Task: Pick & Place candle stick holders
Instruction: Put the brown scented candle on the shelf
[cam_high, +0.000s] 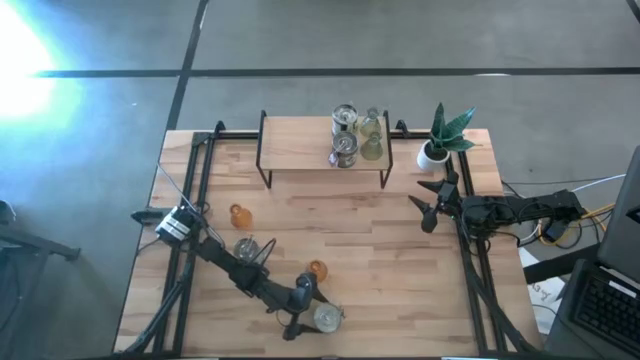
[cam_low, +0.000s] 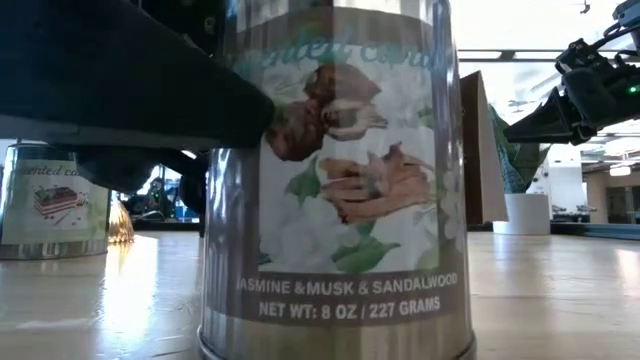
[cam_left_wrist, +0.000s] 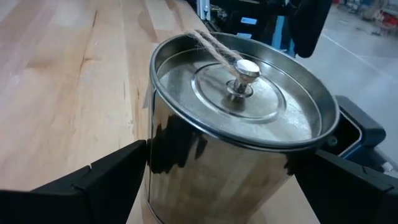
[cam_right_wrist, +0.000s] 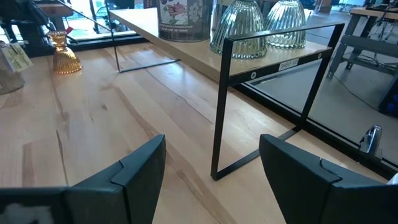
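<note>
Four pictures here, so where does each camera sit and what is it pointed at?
High: above, straight down on the table; both arms show.
Low: table height, filled by a silver tin.
Left wrist: looks down on that tin, between the open left gripper.
Right wrist: faces the shelf; right gripper open, empty.
Low and left wrist share the tin.
</note>
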